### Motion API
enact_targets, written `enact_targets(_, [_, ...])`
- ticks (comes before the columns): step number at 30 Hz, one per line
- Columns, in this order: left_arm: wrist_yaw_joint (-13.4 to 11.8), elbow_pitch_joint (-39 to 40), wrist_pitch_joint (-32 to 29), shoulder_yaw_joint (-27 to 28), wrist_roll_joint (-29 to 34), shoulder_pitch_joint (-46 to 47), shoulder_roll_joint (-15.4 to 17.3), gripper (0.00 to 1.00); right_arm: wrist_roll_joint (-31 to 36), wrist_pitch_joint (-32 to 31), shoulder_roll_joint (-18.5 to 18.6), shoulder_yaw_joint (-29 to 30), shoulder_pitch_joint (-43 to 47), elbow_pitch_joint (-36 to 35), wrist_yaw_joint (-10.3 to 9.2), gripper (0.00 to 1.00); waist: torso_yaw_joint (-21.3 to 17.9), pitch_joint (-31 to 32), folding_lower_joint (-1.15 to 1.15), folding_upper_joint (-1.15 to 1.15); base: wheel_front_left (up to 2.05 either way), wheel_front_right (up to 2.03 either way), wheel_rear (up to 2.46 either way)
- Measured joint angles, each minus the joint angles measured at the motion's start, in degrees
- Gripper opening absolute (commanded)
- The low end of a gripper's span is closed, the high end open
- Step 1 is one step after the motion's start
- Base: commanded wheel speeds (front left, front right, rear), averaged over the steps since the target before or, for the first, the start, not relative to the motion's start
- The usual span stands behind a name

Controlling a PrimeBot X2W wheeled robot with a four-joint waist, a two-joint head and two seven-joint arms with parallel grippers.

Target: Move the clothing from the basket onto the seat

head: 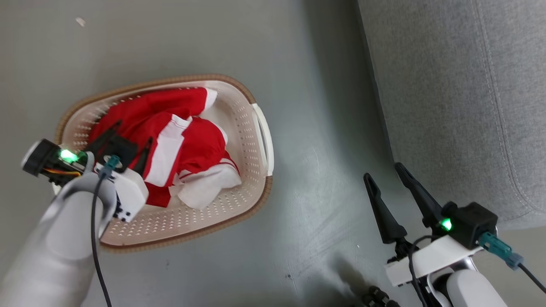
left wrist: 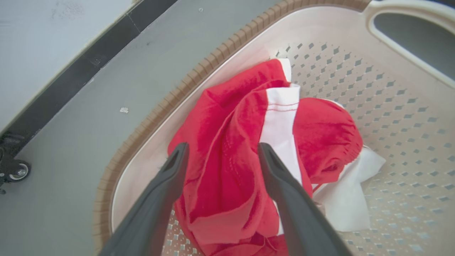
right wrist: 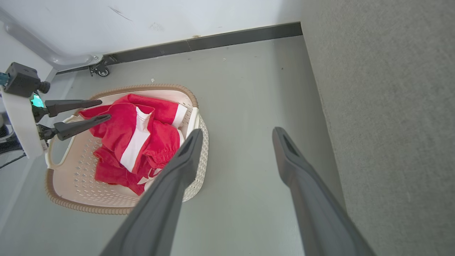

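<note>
Red clothing (head: 200,147) in basket (head: 247,140), partly behind left claw (head: 134,131)

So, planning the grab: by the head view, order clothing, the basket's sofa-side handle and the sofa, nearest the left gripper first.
1. clothing, at the left gripper's fingertips.
2. sofa-side handle, mid-picture.
3. sofa, far right.

The floor (head: 170,34) is smooth and pale grey, with a dull sheen and whitish scuff marks (head: 313,204) near the middle. A small pale scrap (head: 79,21) lies on it at the far left. On the far side rises a white wall (right wrist: 160,21), faintly scratched, with a dark skirting band (right wrist: 213,41) along its foot. At the far left, a pale rail (right wrist: 71,59) sits on a small black caster (right wrist: 103,72) just beside the skirting. The light is soft and even.
</note>
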State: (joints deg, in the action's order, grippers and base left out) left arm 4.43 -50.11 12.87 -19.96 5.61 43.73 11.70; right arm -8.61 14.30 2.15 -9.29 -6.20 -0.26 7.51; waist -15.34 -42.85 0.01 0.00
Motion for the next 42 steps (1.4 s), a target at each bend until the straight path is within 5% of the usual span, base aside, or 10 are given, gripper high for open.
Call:
enact_targets(31, [-0.76,-11.26,-6.77,-0.53,2.1,12.76,2.38,1.0,-2.54,0.07,0.02,-4.42,-8.86,-0.6,0.0,1.0,-5.24,-9.75,0.0,0.0,0.0,0.0,0.0])
enact_targets(32, [-0.74,-11.54,-6.79,-0.75,2.18,13.19,2.49,0.77,-2.56,0.07,0.02,-4.45,-9.15,-0.54,0.0,1.0,-5.34,-9.92,0.0,0.0,0.0,0.0,0.0])
enact_targets(33, [-0.41,-11.85,-6.92,-0.98,2.18,13.47,2.48,0.31,-2.61,0.07,0.01,-4.49,-9.34,-0.55,0.0,1.0,-5.43,-10.08,0.0,0.0,0.0,0.0,0.0])
enact_targets(34, [0.04,-12.29,-7.13,-1.23,2.19,13.47,2.32,0.0,-2.63,0.07,0.02,-4.48,-9.48,-0.57,0.0,1.0,-5.52,-10.22,0.0,0.0,0.0,0.0,0.0])
enact_targets(42, [0.83,-14.39,-6.81,-2.23,2.32,13.4,1.05,0.0,-2.89,0.07,0.02,-4.54,-10.0,0.3,0.0,1.0,-5.74,-10.4,-0.01,0.0,0.0,0.0,0.0])
